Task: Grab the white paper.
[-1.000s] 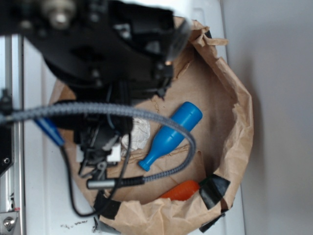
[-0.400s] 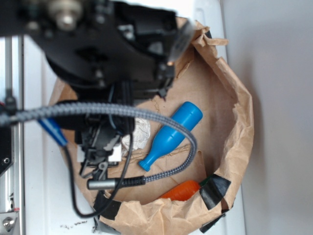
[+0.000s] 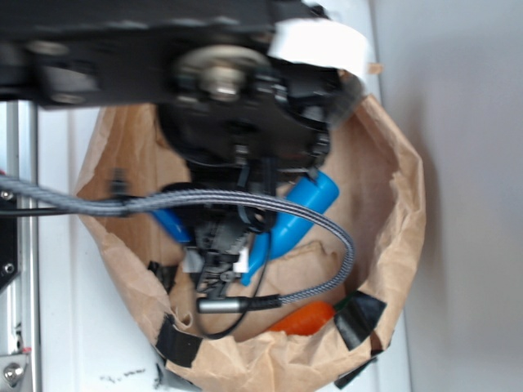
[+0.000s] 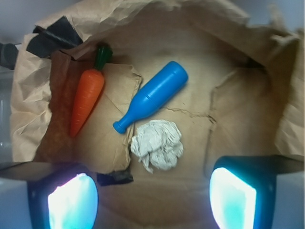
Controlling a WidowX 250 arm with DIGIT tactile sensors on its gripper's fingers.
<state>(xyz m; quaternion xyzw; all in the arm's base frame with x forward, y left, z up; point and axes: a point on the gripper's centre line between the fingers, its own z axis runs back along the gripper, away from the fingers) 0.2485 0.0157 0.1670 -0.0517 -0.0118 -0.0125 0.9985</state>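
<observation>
Gripper (image 4: 152,200) jaws apart, above white paper (image 4: 157,144); blue bottle (image 4: 152,95) just beside.

Access, as I see it from the wrist view: white paper (image 4: 157,144) lies open from above, bare bag floor right and below. Obstacles: blue bottle (image 4: 151,96), neck touching or just beside paper's upper left; carrot (image 4: 86,98) farther left; brown paper bag (image 4: 267,57) walls all round.

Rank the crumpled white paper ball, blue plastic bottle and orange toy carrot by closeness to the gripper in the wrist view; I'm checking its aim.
1. Crumpled white paper ball: nearest, just ahead of the open gripper, between its fingers.
2. Blue plastic bottle: just beyond the paper.
3. Orange toy carrot: farthest, off to the image's left.
</observation>
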